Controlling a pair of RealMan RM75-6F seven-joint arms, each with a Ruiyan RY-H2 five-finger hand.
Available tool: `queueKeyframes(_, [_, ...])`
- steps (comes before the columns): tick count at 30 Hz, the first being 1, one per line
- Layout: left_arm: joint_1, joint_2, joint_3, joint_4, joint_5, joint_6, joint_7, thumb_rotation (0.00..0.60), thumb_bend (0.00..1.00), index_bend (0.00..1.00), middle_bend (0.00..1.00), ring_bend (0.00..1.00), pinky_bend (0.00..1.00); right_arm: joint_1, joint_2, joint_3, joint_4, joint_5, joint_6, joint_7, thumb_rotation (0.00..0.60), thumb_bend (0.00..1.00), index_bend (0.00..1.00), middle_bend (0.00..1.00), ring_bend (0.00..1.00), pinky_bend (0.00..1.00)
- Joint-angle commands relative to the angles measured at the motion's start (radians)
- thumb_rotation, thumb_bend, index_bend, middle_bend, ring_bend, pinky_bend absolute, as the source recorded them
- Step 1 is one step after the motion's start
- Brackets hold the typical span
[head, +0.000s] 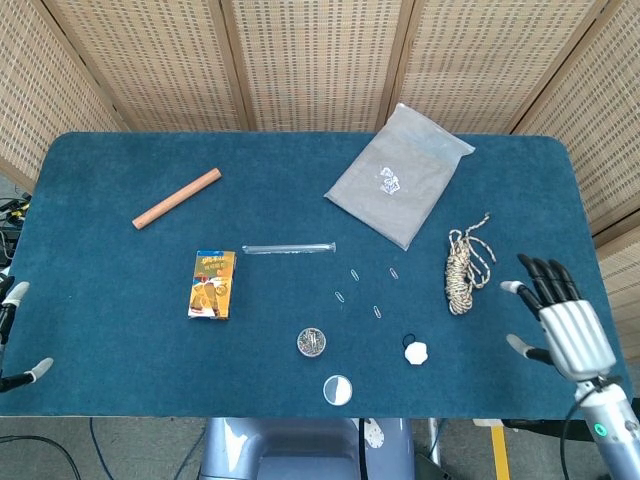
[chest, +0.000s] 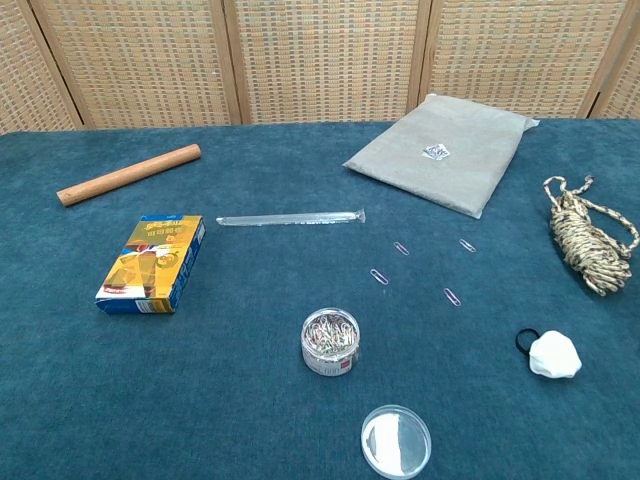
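Note:
My right hand (head: 558, 318) hangs open over the table's right part, fingers spread, holding nothing. Nearest to it is a coil of rope (head: 464, 265) (chest: 588, 235) just to its left, apart from it. My left hand (head: 12, 335) shows only as fingertips at the left edge of the head view, apart and empty. The chest view shows neither hand. A small jar of paper clips (head: 311, 342) (chest: 330, 342) stands near the front edge, with its round lid (head: 338, 389) (chest: 396, 439) lying beside it. Several loose clips (head: 355, 274) (chest: 401, 248) lie between the jar and a grey bag.
A grey flat bag (head: 400, 173) (chest: 442, 151) lies at the back right. A wooden rod (head: 177, 197) (chest: 128, 174) and an orange-blue box (head: 212, 284) (chest: 152, 262) are on the left. A white lump with a black hair band (head: 415, 351) (chest: 550, 353) sits front right. Wicker screens stand behind.

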Motion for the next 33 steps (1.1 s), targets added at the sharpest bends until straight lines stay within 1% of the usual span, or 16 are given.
queueKeyframes(1, [-0.01, -0.012, -0.004, 0.005, -0.011, -0.016, 0.021, 0.6, 0.0, 0.0, 0.0, 0.0, 0.0, 0.135, -0.022, 0.055, -0.005, 0.03, -0.165, -0.009, 0.6, 0.09, 0.33, 0.0, 0.0, 0.0])
queueKeyframes(2, [-0.015, -0.018, -0.007, 0.008, -0.018, -0.022, 0.031, 0.6, 0.0, 0.0, 0.0, 0.0, 0.0, 0.191, -0.042, 0.078, 0.003, 0.076, -0.25, -0.031, 0.6, 0.12, 0.33, 0.0, 0.0, 0.0])
queueKeyframes(5, [-0.023, -0.028, -0.012, 0.011, -0.034, -0.036, 0.046, 0.6, 0.0, 0.0, 0.0, 0.0, 0.0, 0.277, -0.086, 0.104, 0.024, 0.186, -0.394, -0.072, 0.6, 0.25, 0.35, 0.0, 0.0, 0.0])
queueKeyframes(7, [-0.028, -0.031, -0.016, 0.012, -0.045, -0.044, 0.051, 0.6, 0.0, 0.0, 0.0, 0.0, 0.0, 0.32, -0.11, 0.112, 0.044, 0.244, -0.467, -0.093, 0.6, 0.34, 0.35, 0.0, 0.0, 0.0])
queueKeyframes(8, [-0.03, -0.032, -0.018, 0.012, -0.051, -0.048, 0.052, 0.6, 0.0, 0.0, 0.0, 0.0, 0.0, 0.339, -0.122, 0.114, 0.055, 0.27, -0.495, -0.106, 0.6, 0.37, 0.35, 0.0, 0.0, 0.0])
queueKeyframes(10, [-0.036, -0.035, -0.023, 0.014, -0.066, -0.059, 0.054, 0.6, 0.0, 0.0, 0.0, 0.0, 0.0, 0.377, -0.155, 0.116, 0.087, 0.324, -0.545, -0.145, 0.6, 0.47, 0.35, 0.0, 0.0, 0.0])
queueKeyframes(11, [-0.039, -0.036, -0.025, 0.016, -0.074, -0.066, 0.057, 0.6, 0.0, 0.0, 0.0, 0.0, 0.0, 0.396, -0.175, 0.116, 0.106, 0.352, -0.567, -0.17, 0.6, 0.5, 0.35, 0.0, 0.0, 0.0])
queueKeyframes(13, [-0.045, -0.039, -0.027, 0.019, -0.084, -0.075, 0.061, 0.6, 0.0, 0.0, 0.0, 0.0, 0.0, 0.421, -0.203, 0.113, 0.131, 0.393, -0.593, -0.204, 0.6, 0.59, 0.35, 0.0, 0.0, 0.0])
queueKeyframes(16, [-0.053, -0.044, -0.03, 0.022, -0.098, -0.09, 0.069, 0.6, 0.0, 0.0, 0.0, 0.0, 0.0, 0.458, -0.249, 0.108, 0.17, 0.453, -0.623, -0.249, 0.6, 0.68, 0.35, 0.0, 0.0, 0.0])
queueKeyframes(19, [-0.06, -0.048, -0.032, 0.024, -0.109, -0.101, 0.076, 0.6, 0.0, 0.0, 0.0, 0.0, 0.0, 0.491, -0.296, 0.099, 0.212, 0.5, -0.643, -0.29, 0.6, 0.72, 0.35, 0.0, 0.0, 0.0])
queueKeyframes(22, [-0.065, -0.051, -0.034, 0.025, -0.118, -0.107, 0.079, 0.6, 0.0, 0.0, 0.0, 0.0, 0.0, 0.515, -0.337, 0.086, 0.247, 0.529, -0.649, -0.324, 0.6, 0.75, 0.35, 0.0, 0.0, 0.0])
queueKeyframes(28, [-0.075, -0.055, -0.033, 0.027, -0.128, -0.123, 0.084, 0.6, 0.0, 0.0, 0.0, 0.0, 0.0, 0.554, -0.415, 0.066, 0.316, 0.576, -0.645, -0.383, 0.6, 0.75, 0.35, 0.0, 0.0, 0.0])
queueKeyframes(33, [-0.074, -0.05, -0.035, 0.012, -0.12, -0.112, 0.079, 0.6, 0.0, 0.0, 0.0, 0.0, 0.0, 0.587, -0.464, 0.057, 0.382, 0.662, -0.646, -0.455, 0.6, 0.75, 0.35, 0.0, 0.0, 0.0])
